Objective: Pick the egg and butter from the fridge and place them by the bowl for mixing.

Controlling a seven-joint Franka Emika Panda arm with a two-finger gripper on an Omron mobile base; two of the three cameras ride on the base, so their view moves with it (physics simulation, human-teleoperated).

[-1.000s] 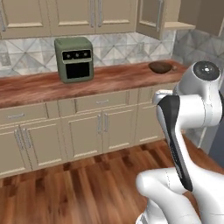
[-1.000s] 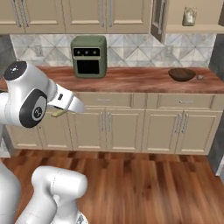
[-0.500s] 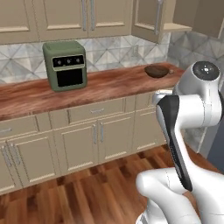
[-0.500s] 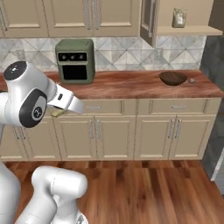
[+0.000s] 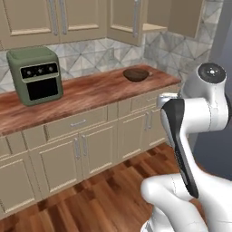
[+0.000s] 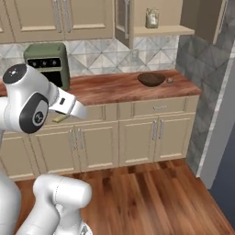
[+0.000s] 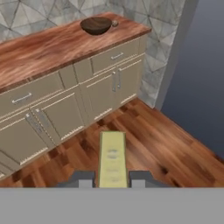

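Gripper (image 7: 112, 179): closed on the butter (image 7: 112, 159); the two dark finger tips stand either side of the stick's near end.
Butter: pale yellow stick, held lengthwise, pointing away from the hand over the wooden floor (image 7: 144, 131). In the right base view a yellow-tan sliver (image 6: 59, 118) shows under the wrist, consistent with the same stick.
Grip quality: the fingers hold one end only and most of the stick overhangs forward. Judged secure enough for carrying, but liable to pivot if knocked.
Bowl (image 7: 96, 25): dark brown, on the wood counter (image 7: 39, 48) near its right end, beside the tiled corner. Well apart from the gripper.
Egg (image 6: 170, 80): a small pale round item lies just beside the bowl on its far-right side; judged to be the egg, too small to confirm.
Step in hand: carrying the butter toward the bowl. Placement not yet done.
Recommended handling: keep the hand above counter height when closing in, as a stick hanging below the countertop edge would strike the drawer fronts (image 7: 116, 56). Approach the bare counter to the left of the bowl, away from the small item. Lower until the stick lies flat on the wood, then release.
Risk: overhanging end catching the counter lip or bowl rim.
Other fixtures: green countertop oven (image 5: 35, 74) stands far left, clear of the route.
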